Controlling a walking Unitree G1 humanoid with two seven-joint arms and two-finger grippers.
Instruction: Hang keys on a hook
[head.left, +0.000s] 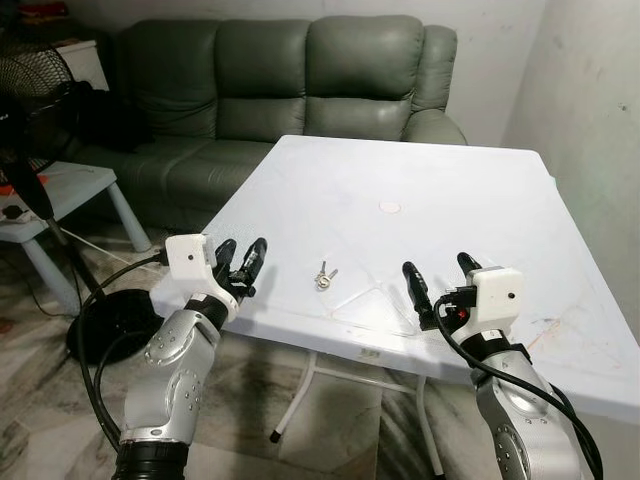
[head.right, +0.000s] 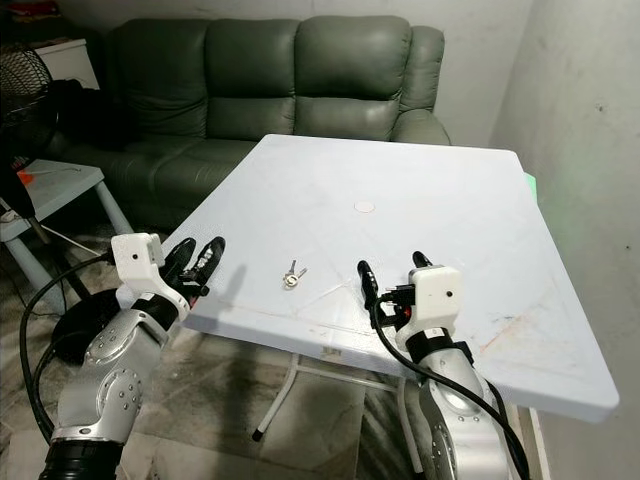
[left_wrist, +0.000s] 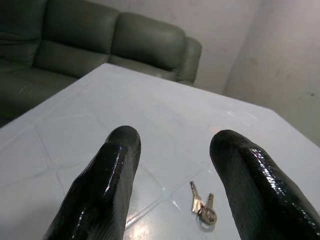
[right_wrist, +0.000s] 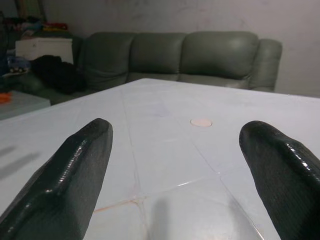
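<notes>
The left hand (head.left: 243, 262), two glossy rounded black fingers spread apart and grasping nothing, hovers at the near left edge of the smooth white square plastic counter (head.left: 470, 190). The right hand (head.left: 440, 278) hangs over the near edge, its fingers wide apart and empty too. Between them, apart from both, a small bunch of silver metal keys on a ring (head.left: 324, 277) lies flat on the counter. Farther on sits a small pale round disc (head.left: 390, 207). Beyond the counter stands a padded grey-green leather sofa (head.left: 300, 70).
</notes>
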